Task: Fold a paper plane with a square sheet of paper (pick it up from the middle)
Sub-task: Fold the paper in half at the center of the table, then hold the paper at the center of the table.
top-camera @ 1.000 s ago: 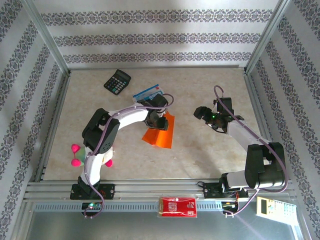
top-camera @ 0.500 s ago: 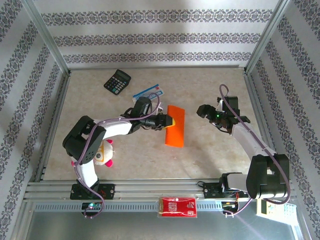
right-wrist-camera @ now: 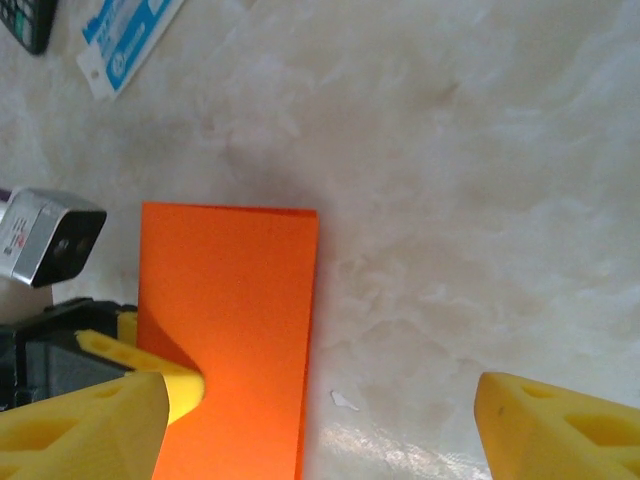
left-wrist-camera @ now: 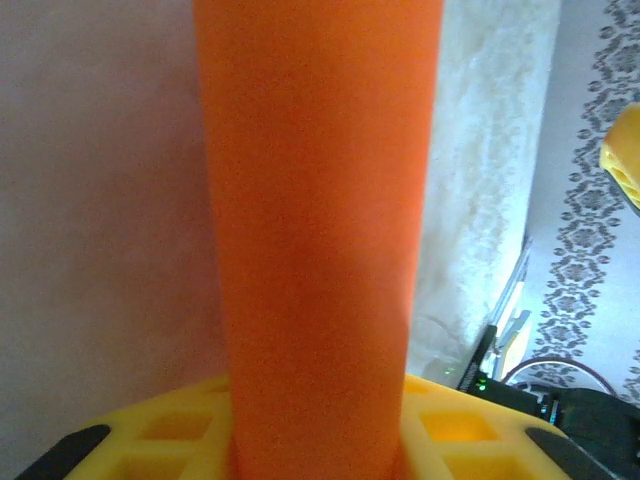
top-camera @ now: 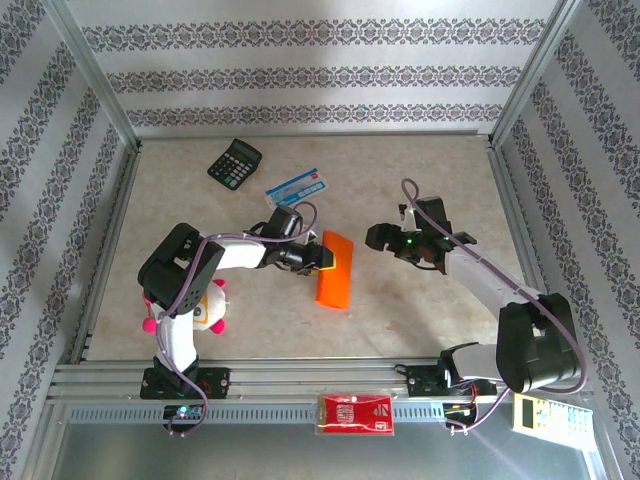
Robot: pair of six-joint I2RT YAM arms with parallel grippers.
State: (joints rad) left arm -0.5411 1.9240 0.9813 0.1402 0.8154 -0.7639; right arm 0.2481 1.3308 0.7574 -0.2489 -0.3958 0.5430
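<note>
Left gripper [top-camera: 322,256] is clamped on the folded orange sheet [top-camera: 337,272], which is held over mid-table, nearer and further left than half a second ago. Right gripper [top-camera: 373,238], jaws apart, has closed in beside the sheet's right edge. Bare table [top-camera: 420,300] lies rightward.

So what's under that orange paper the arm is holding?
The pale marbled table shows around the folded orange paper, which the left gripper pinches at one edge, one yellow finger lying on top. Whatever is directly beneath, the other finger included, is covered.
</note>
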